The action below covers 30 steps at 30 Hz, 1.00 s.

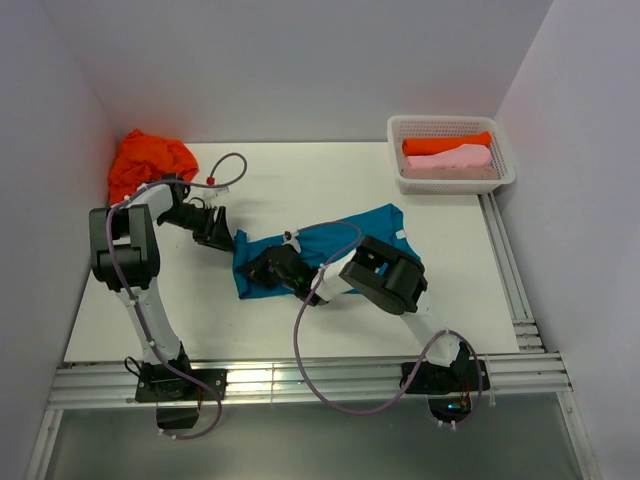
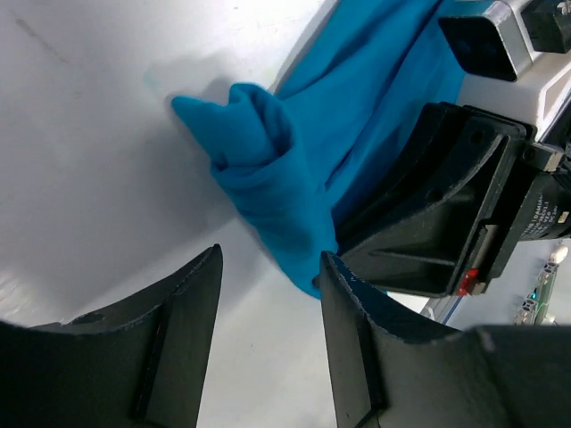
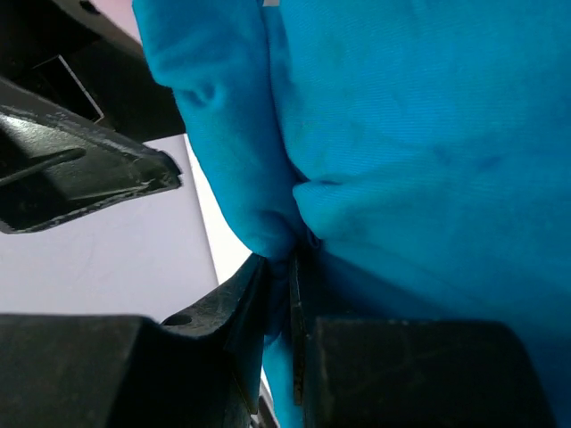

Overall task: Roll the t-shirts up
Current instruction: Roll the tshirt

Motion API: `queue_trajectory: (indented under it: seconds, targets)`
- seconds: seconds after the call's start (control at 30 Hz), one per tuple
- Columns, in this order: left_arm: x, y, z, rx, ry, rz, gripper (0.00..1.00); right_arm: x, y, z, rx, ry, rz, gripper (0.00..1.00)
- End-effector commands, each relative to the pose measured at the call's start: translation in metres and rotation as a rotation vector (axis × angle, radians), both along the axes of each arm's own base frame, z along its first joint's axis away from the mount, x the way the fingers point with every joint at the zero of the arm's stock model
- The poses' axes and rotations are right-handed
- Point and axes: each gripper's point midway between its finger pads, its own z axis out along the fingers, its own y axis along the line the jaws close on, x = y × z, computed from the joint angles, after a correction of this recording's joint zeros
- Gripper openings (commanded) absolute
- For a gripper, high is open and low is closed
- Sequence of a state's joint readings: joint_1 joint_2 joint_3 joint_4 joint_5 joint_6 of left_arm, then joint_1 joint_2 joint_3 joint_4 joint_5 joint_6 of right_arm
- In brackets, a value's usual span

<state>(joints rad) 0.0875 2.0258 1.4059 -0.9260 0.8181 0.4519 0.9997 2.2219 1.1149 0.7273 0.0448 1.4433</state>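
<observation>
**A:** Right gripper [image 3: 284,272] is down on the teal-blue soft cloth short-sleeved t-shirt [image 1: 372,228], which lies rumpled in the middle of the white table [image 1: 300,175]. On the wrist view the jaws stand just a sliver apart, with a fold of blue cloth pinched between them.

**B:** That's a grip, no question. Now the left gripper [image 2: 268,267]: fingers a good way apart, and nothing between them but bare tabletop. The shirt's bunched-up corner sits just ahead of the fingertips. I can't make out any contact there.

**A:** From above, both grippers crowd the left end of the teal shirt. The left one is at its upper-left edge, and the right one is on the cloth a little nearer the front. The rest of the shirt spreads away to the right, partly hidden under the right arm.

**B:** And the other shirts?

**A:** A crumpled bright orange cloth t-shirt [image 1: 150,160] is heaped in the far-left corner against the wall, just behind the left arm.

**B:** Over in the far-right corner is the white plastic lattice basket [image 1: 455,183]. Inside, a rolled orange t-shirt [image 1: 445,144] and a rolled pale pink t-shirt [image 1: 462,158] lie side by side, the orange one farther back.
</observation>
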Motion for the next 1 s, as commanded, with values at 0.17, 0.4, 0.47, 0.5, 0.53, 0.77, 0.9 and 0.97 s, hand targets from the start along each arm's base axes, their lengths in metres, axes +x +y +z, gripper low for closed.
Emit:
queue_trajectory:
  seconds: [0.17,0.4,0.47,0.5,0.53,0.77,0.9,0.97]
  targets:
    - [0.020,-0.025,0.004,-0.059,-0.098,-0.014,0.53,-0.009,0.004,0.002,0.034,0.025,0.025,0.13]
    - [0.036,-0.029,-0.006,-0.025,-0.084,0.012,0.47,-0.014,-0.003,0.000,0.012,0.027,0.026,0.12]
    - [0.044,-0.029,-0.004,-0.013,-0.091,0.021,0.42,-0.014,-0.004,-0.001,0.008,0.028,0.026,0.12]
    - [0.044,-0.029,-0.005,-0.009,-0.085,0.022,0.41,-0.015,-0.004,-0.001,0.004,0.028,0.029,0.12]
    - [0.048,-0.028,-0.004,0.002,-0.092,0.022,0.39,-0.015,-0.004,-0.001,0.001,0.027,0.030,0.12]
    - [0.049,-0.035,-0.001,0.052,-0.116,0.011,0.09,-0.015,-0.011,-0.012,-0.122,0.039,0.025,0.21]
    - [0.048,-0.031,-0.002,0.141,-0.147,0.000,0.01,-0.009,-0.022,-0.007,-0.313,0.006,-0.018,0.38]
    - [0.047,-0.031,-0.003,0.166,-0.153,-0.005,0.00,-0.008,-0.030,-0.005,-0.423,0.003,-0.031,0.45]
